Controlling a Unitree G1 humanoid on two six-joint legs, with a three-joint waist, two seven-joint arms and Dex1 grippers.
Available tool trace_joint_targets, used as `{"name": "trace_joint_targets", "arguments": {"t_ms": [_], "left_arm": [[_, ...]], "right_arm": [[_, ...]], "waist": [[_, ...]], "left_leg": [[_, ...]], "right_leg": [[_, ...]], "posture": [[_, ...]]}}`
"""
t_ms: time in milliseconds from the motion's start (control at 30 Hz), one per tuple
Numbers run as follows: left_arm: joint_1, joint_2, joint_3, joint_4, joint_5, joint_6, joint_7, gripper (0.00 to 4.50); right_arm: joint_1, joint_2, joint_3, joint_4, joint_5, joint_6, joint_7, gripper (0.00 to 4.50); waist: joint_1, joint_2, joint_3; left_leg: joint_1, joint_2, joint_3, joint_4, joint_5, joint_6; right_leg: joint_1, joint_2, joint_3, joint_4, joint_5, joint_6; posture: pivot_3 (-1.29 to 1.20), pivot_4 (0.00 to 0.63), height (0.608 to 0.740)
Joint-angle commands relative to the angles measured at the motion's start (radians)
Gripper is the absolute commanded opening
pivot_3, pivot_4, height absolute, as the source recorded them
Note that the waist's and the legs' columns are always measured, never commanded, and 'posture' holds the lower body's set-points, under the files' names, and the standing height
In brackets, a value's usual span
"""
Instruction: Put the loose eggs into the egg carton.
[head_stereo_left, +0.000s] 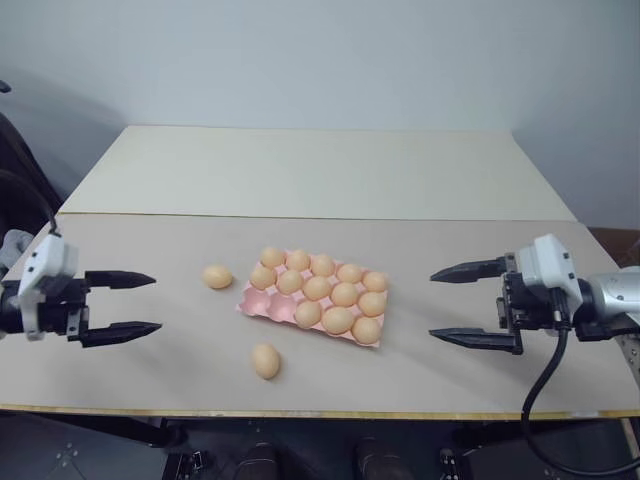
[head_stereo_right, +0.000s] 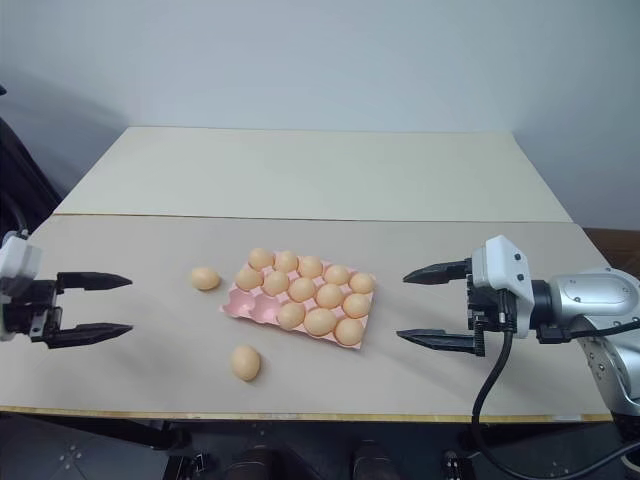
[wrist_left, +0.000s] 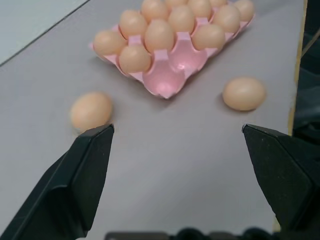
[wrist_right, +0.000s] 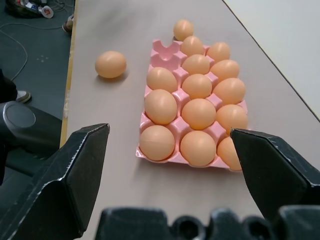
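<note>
On the left side of the table, I have the left gripper hovering with its two black fingers spread wide and nothing between them, pointing inward toward the middle. Across from it on the right, the right gripper also hangs above the table, fingers spread just as wide and empty, pointing back toward the left one.

Between the two grippers sits the egg carton, a flat pink tray set at a slight angle on the grey-beige tabletop. I count thirteen tan eggs seated in its cups; the two cups at its left end, the end toward the left gripper, stand bare and pink.

Two loose eggs lie on the table outside the carton. One egg rests just beside the carton's left end, on the far side of the bare cups. The other egg lies nearer the table's front edge, a little apart from the carton's near-left corner. Neither gripper touches an egg or the carton.
</note>
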Motion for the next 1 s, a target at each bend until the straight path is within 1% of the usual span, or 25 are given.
{"name": "trace_joint_targets", "arguments": {"t_ms": [33,133,333,433,533,600,767,933,1000], "left_arm": [[0.028,0.013,0.072,-0.071,-0.041,0.032,0.025,4.47],[0.049,0.006,0.08,-0.106,-0.051,0.045,0.042,4.47],[0.054,0.003,0.067,-0.126,-0.051,0.054,0.075,4.47],[-0.023,-0.023,-0.012,-0.088,0.02,0.035,0.18,4.47],[-0.13,-0.076,-0.099,-0.028,0.09,0.048,0.304,4.47],[-0.218,-0.136,-0.163,0.042,0.131,0.028,0.358,4.47],[-0.375,-0.25,-0.281,0.241,0.229,-0.085,0.405,4.47],[-0.5,-0.319,-0.382,0.476,0.342,-0.22,0.427,4.47],[-0.56,-0.357,-0.411,0.59,0.392,-0.28,0.472,4.47]], "right_arm": [[0.01,-0.023,-0.043,0.009,-0.008,-0.03,0.025,4.5],[0.0,-0.018,-0.049,-0.005,0.019,-0.005,0.017,4.5],[0.011,-0.021,-0.052,-0.021,0.016,-0.005,0.011,4.5],[0.017,-0.019,-0.057,-0.038,0.019,0.0,0.001,4.5],[0.019,-0.017,-0.057,-0.047,0.019,0.0,-0.005,4.5],[0.017,-0.016,-0.057,-0.056,0.022,0.001,-0.011,4.5],[0.019,-0.018,-0.073,-0.075,0.038,0.011,-0.017,4.5],[0.017,-0.015,-0.074,-0.089,0.042,0.017,-0.028,4.5],[0.023,-0.016,-0.078,-0.098,0.046,0.019,-0.033,4.5]], "waist": [[0.004,0.0,0.0],[0.004,0.0,0.0],[-0.003,0.0,0.0],[0.0,0.0,0.0],[0.006,0.0,0.0],[0.007,-0.001,0.0],[0.015,-0.001,-0.001],[0.017,-0.001,-0.001],[0.018,-0.001,-0.001]], "left_leg": [[0.0,0.0,0.0,0.0,0.0,0.0],[0.0,0.0,0.0,0.0,0.0,0.0],[0.0,0.0,0.0,0.0,0.0,0.0],[0.0,0.0,0.0,0.0,0.0,0.0],[0.001,0.0,0.0,0.0,0.0,0.0],[0.001,0.0,0.0,0.0,0.0,0.0],[-0.001,-0.001,0.0,0.0,0.0,0.0],[-0.001,-0.001,0.0,0.0,0.0,0.0],[0.0,-0.001,0.0,0.0,0.0,0.0]], "right_leg": [[0.0,0.0,0.0,0.0,0.0,0.0],[0.0,0.0,0.0,0.0,0.0,0.0],[0.0,0.0,0.0,0.0,0.0,0.0],[0.0,0.0,0.0,0.0,0.0,0.0],[0.001,0.0,0.0,0.0,0.0,0.0],[0.001,0.001,0.0,0.0,0.0,0.0],[0.0,0.0,0.0,0.0,0.0,0.0],[0.0,0.0,0.0,0.0,0.001,0.0],[0.0,0.0,0.0,0.0,0.001,0.0]], "posture": [[0.0,0.15,0.74],[0.0,0.15,0.74],[0.0,0.15,0.74],[0.0,0.15,0.74],[0.0,0.15,0.74],[0.0,0.15,0.74],[0.0,0.15,0.74],[0.0,0.15,0.74],[0.0,0.15,0.74]]}}
